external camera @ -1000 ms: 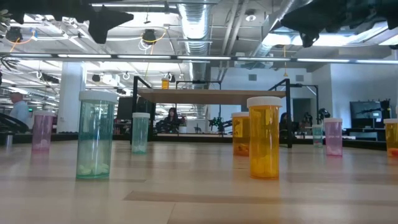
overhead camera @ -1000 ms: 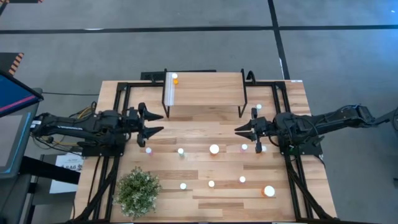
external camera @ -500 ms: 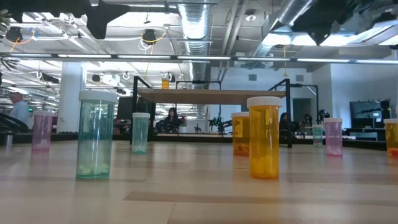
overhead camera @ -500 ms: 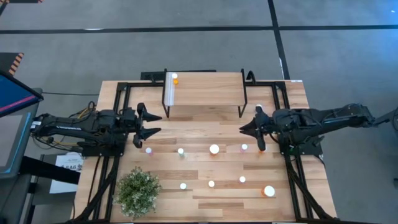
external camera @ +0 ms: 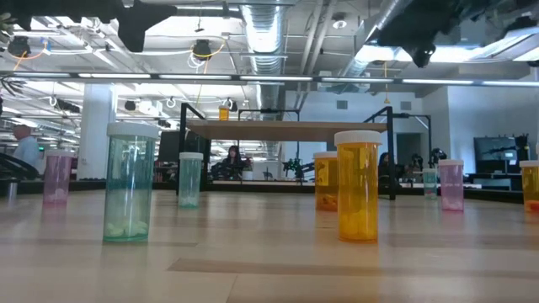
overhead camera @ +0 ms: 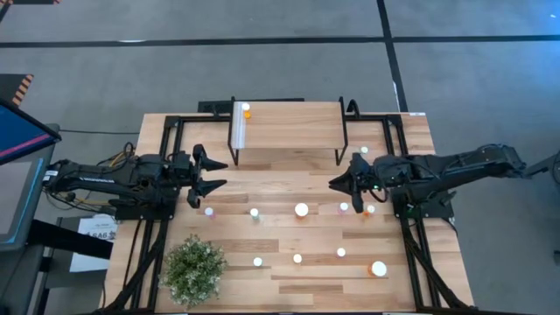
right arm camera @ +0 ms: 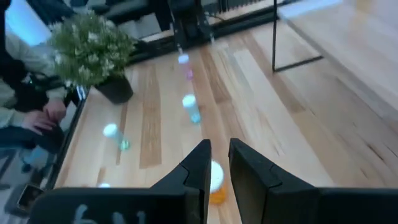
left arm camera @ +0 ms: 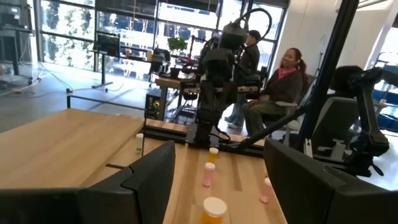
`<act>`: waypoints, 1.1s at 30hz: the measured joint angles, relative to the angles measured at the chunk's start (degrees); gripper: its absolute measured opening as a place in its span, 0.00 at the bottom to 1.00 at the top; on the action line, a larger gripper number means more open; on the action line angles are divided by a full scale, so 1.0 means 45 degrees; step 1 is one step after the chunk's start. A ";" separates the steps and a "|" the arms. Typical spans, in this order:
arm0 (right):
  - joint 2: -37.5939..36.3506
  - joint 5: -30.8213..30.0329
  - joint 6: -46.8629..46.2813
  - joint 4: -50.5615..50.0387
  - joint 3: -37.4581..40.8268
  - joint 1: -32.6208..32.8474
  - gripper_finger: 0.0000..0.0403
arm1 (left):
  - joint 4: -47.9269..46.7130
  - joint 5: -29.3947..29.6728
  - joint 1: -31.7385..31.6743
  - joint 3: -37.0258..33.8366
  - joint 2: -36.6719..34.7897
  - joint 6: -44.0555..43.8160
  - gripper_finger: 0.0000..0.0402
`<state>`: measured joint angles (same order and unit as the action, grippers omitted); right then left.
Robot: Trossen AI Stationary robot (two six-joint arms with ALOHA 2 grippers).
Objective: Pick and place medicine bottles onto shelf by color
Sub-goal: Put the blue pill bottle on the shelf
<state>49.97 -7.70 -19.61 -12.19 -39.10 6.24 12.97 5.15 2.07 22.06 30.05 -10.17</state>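
- High view: your light-wood counter (overhead camera: 289,236) carries scattered medicine bottles (overhead camera: 301,209); one orange bottle (overhead camera: 246,113) stands on the shelf (overhead camera: 289,127). Left gripper (overhead camera: 213,175) jaws apart, right gripper (overhead camera: 335,183) jaws nearly together, empty.
- Low view: open office, ceiling ducts (external camera: 261,25).
- Left wrist view: seated person (left arm camera: 277,93) beyond the counter.

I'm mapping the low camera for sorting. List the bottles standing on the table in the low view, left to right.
Small pink bottle → large pale green bottle → smaller pale green bottle → large orange bottle → distant small green bottle → pink bottle → orange bottle at the right edge. The orange bottle partly hidden behind the large one is left out.
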 joint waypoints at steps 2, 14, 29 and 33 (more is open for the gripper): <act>0.0484 0.0000 0.0161 -0.0530 -0.0342 -0.0110 0.20 | -0.0005 -0.0005 0.0000 0.0000 0.0003 0.0000 0.58; 0.1905 -0.0384 0.0266 -0.4730 -0.2596 -0.0417 0.20 | 0.0053 -0.0075 0.0000 0.0000 0.0003 -0.0058 0.58; 0.1803 -0.0325 0.0236 -0.4914 -0.2596 -0.0401 0.20 | 0.0345 -0.0510 0.0005 0.0005 -0.0356 -0.0039 0.58; 0.1803 -0.0321 0.0241 -0.4914 -0.2596 -0.0397 0.20 | 0.0316 -0.0510 0.0005 0.0000 -0.0351 -0.0039 0.58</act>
<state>58.08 -9.15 -18.52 -34.30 -50.78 4.45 14.39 2.85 2.09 22.06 28.47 -10.35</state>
